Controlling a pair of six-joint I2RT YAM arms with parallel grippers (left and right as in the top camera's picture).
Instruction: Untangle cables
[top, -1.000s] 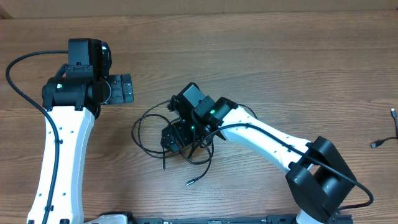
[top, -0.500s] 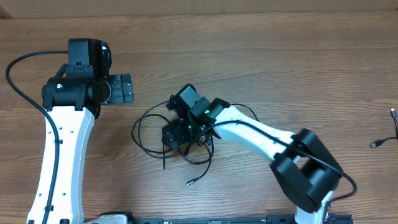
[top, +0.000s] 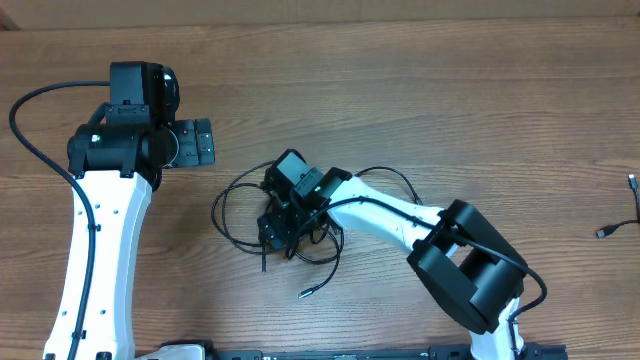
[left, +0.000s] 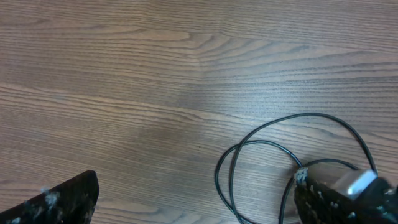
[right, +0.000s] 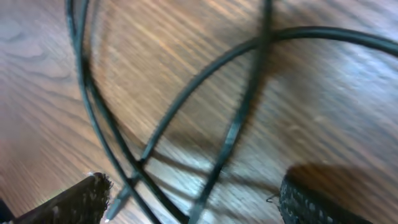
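The cables (top: 238, 200) lie as a tangle of thin black loops in the middle of the table. One loose plug end (top: 305, 293) points toward the front. My right gripper (top: 279, 229) is down on the tangle's right part and open. In the right wrist view several strands (right: 236, 124) cross on the wood between its fingers (right: 68, 205), with a silver-tipped plug (right: 116, 200) by the left one. My left gripper (top: 205, 142) hangs open up and to the left, apart from the tangle. Its wrist view shows two loops (left: 231, 174) ahead of the open gripper (left: 199, 208).
Two more short cable ends (top: 618, 222) lie at the table's far right edge. The right arm's white links (top: 400, 215) stretch from the front right toward the tangle. The left arm (top: 100, 240) stands along the left side.
The right arm has swung leftward, and its gripper has slid a little left and lower onto the tangle. The left arm has not moved.
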